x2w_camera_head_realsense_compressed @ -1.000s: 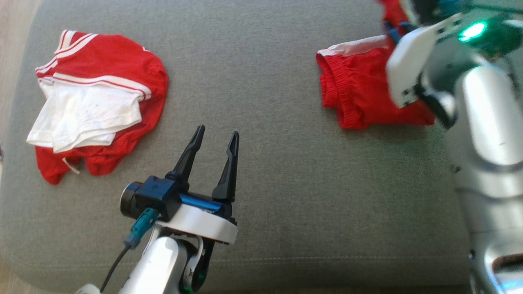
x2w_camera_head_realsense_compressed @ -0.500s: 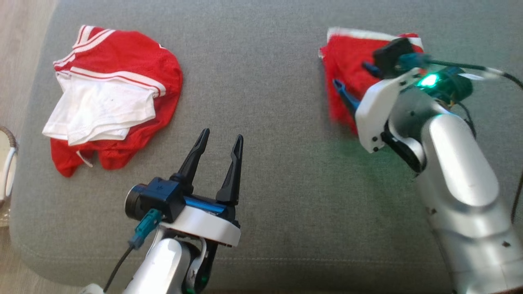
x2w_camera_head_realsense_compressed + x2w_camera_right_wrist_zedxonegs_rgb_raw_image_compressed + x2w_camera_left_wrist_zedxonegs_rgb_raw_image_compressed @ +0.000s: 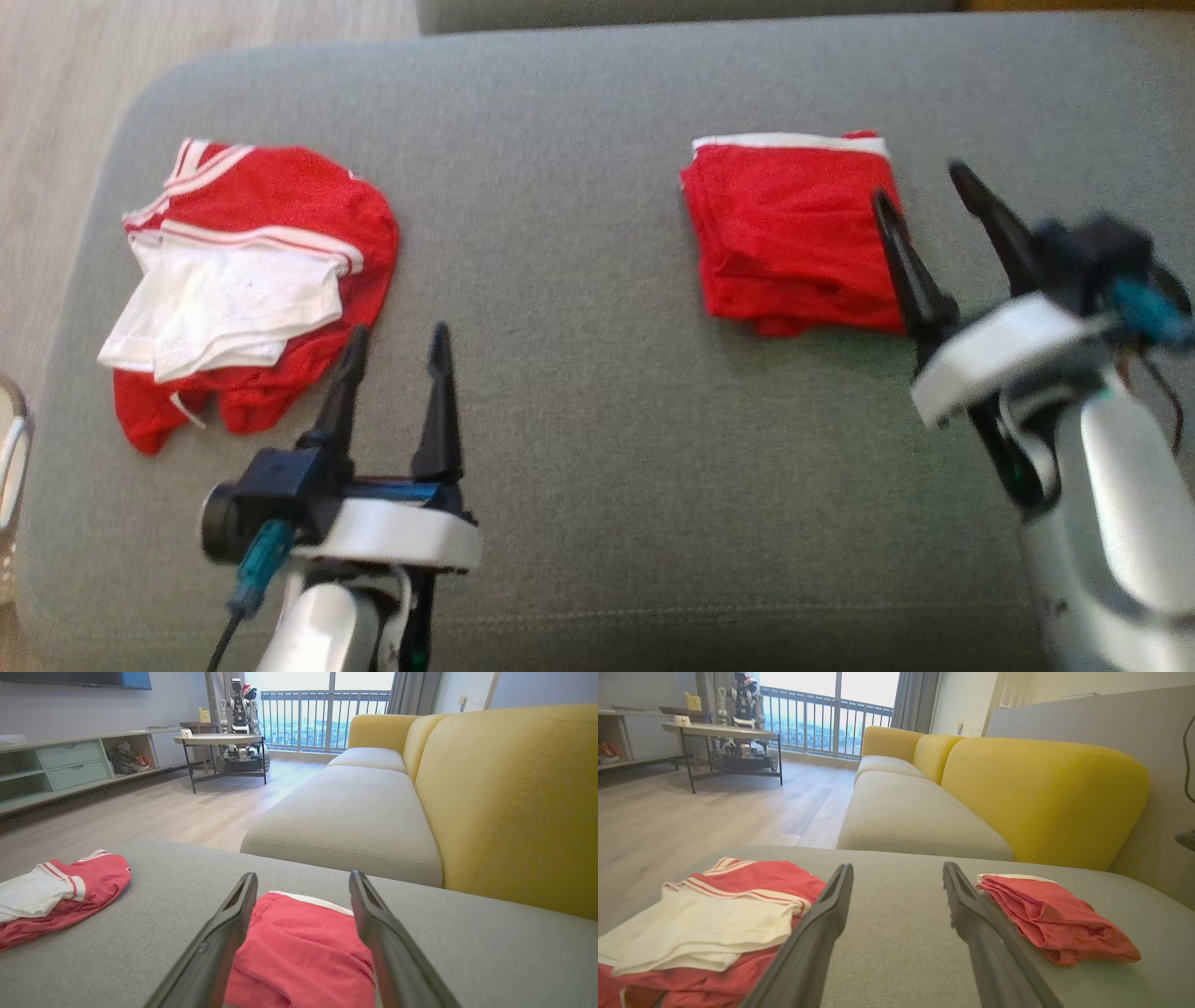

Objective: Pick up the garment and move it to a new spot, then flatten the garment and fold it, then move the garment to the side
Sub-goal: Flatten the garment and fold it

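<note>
The folded red garment (image 3: 789, 233) lay right of centre on the grey cushion (image 3: 579, 392). The right end effector (image 3: 916, 182) stood wide open, empty, at its right edge; the left end effector (image 3: 399, 329), lower left, gaped empty.

No readable text, labels or numbers appear anywhere.

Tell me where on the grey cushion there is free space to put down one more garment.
The widest bare patch of the cushion lies between the crumpled red and white garment and the folded red garment. The front strip between the left gripper and the right gripper is free too. Crowded: both ends, around each garment.
</note>
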You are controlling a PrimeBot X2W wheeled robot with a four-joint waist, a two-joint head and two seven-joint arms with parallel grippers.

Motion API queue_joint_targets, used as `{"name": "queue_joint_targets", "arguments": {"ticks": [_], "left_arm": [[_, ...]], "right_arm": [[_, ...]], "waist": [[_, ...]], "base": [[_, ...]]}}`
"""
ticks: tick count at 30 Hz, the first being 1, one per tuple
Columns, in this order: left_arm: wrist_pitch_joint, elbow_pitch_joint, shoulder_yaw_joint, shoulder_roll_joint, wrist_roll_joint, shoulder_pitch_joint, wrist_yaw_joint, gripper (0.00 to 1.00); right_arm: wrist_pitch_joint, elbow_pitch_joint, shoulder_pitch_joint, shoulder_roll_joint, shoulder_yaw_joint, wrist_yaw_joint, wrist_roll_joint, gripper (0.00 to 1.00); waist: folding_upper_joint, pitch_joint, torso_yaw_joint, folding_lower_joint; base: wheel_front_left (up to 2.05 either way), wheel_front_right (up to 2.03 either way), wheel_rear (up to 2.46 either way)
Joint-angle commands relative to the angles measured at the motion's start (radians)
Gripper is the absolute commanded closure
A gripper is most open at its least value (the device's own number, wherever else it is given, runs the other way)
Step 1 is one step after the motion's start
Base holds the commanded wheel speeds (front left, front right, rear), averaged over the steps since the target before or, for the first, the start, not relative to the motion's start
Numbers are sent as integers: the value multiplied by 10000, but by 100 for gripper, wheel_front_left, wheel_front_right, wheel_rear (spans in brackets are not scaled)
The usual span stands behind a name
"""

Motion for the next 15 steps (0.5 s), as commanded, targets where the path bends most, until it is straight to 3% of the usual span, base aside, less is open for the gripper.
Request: {"name": "queue_joint_targets", "arguments": {"ticks": [1,8,15], "left_arm": [[-51,-409,434,-2,122,-40,104,0],[-51,-752,960,81,500,1097,297,0],[-51,-1259,1318,93,814,2196,186,0]], "right_arm": [[-304,-376,102,54,119,-4,-34,0],[-2056,87,2093,400,-249,-4,-283,0],[-2876,-32,3355,634,-360,-4,-533,0]], "waist": [[-1,-293,-180,1],[-1,-1178,-451,1],[-1,-1572,-591,1]], "base": [[0,0,0],[0,0,0],[0,0,0]]}}
